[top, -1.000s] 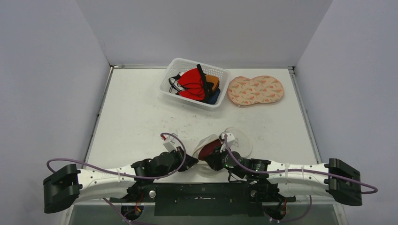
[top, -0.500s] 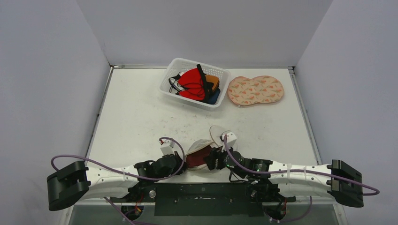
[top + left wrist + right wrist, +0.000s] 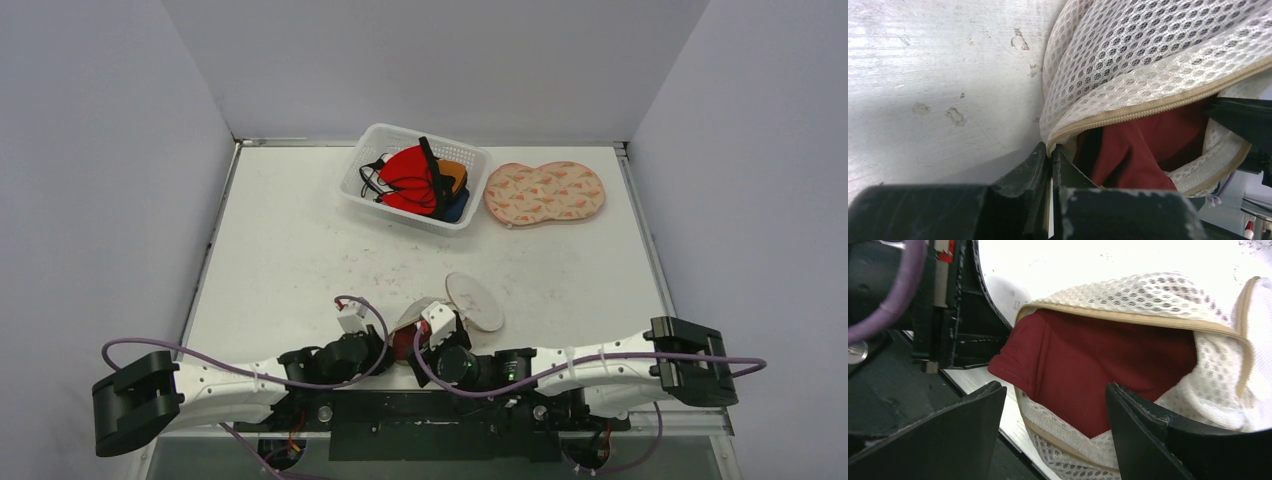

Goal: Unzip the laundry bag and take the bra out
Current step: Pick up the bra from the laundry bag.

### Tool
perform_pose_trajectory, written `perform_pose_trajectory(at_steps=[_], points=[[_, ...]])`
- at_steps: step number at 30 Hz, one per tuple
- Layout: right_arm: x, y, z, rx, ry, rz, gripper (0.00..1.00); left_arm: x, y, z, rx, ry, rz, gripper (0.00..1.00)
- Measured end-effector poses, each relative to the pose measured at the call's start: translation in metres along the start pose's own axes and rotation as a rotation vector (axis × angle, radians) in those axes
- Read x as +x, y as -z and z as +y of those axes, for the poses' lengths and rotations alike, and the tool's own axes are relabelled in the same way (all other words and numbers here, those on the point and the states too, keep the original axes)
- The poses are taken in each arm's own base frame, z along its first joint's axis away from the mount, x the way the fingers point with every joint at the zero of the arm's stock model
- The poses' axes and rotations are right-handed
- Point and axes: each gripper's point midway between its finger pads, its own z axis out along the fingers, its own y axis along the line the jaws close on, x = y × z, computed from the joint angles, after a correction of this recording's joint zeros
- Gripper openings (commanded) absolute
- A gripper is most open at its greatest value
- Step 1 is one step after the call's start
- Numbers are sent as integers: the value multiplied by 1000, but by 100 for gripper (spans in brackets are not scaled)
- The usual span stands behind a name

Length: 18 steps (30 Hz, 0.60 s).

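Note:
The white mesh laundry bag (image 3: 472, 301) lies near the table's front edge, its beige zipper parted. The dark red bra (image 3: 1098, 360) shows through the open mouth, still inside. In the left wrist view my left gripper (image 3: 1052, 150) is shut on the zipper edge of the bag (image 3: 1128, 60), with the bra (image 3: 1143, 145) just to its right. My right gripper (image 3: 1054, 387) stands open in front of the mouth of the bag (image 3: 1148, 295), its fingers either side of the bra's lower edge, not touching it. From above, both grippers (image 3: 385, 345) (image 3: 425, 335) meet at the bag's near end.
A white basket (image 3: 350, 190) of red, orange and black garments stands at the back middle. A flat patterned pink pouch (image 3: 545, 192) lies to its right. Grey walls close the table on three sides. The arms' black base bar runs along the near edge.
My right gripper has opened and swung left to face the bag's mouth. The bag has been drawn left and nearer, its mouth gaping wider. My left gripper kept its grip.

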Motion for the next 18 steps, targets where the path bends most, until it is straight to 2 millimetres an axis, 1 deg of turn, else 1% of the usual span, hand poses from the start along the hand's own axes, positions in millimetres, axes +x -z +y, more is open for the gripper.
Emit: perform_pose_trajectory(at_steps=[3, 6, 14, 18], points=[[10, -7, 1, 11, 41, 21, 75, -1, 1, -2, 31, -4, -7, 0], [14, -13, 2, 18, 63, 32, 75, -2, 2, -5, 52, -8, -13, 0], [12, -30, 9, 48, 92, 29, 75, -3, 2, -15, 96, -16, -19, 0], [15, -38, 6, 89, 116, 34, 71, -2, 2, -17, 106, -16, -13, 0]])
